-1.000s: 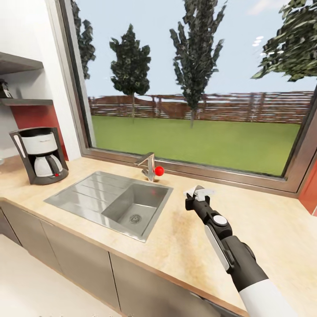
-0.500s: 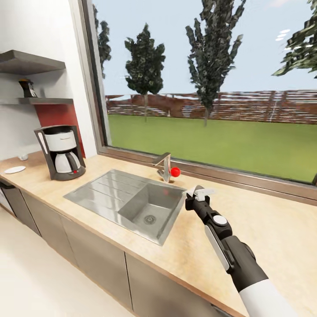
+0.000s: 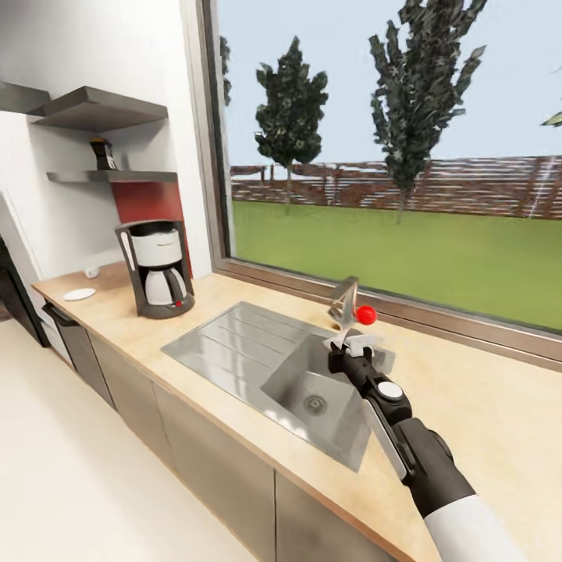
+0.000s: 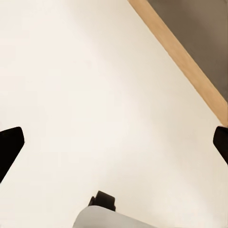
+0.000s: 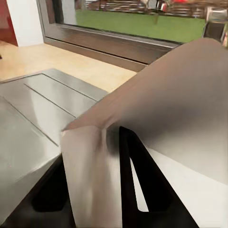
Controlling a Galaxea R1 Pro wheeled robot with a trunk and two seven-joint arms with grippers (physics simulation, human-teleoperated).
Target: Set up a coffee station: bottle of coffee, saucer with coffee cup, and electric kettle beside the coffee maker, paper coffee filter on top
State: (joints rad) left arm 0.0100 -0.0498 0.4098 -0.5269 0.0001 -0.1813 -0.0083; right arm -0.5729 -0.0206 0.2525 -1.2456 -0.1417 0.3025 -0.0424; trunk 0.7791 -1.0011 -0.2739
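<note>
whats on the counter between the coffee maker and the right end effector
In the head view, the steel sink's ribbed drainboard lies between the dark grey coffee maker and the right end effector, which holds white paper.

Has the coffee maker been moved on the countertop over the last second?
No. The coffee maker keeps its spot left of the sink, below the shelf; the camera panned.

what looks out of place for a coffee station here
The bottle of coffee sits up on the kitchen shelf, not by the coffee maker. The right gripper holds the paper coffee filter over the sink.
</note>
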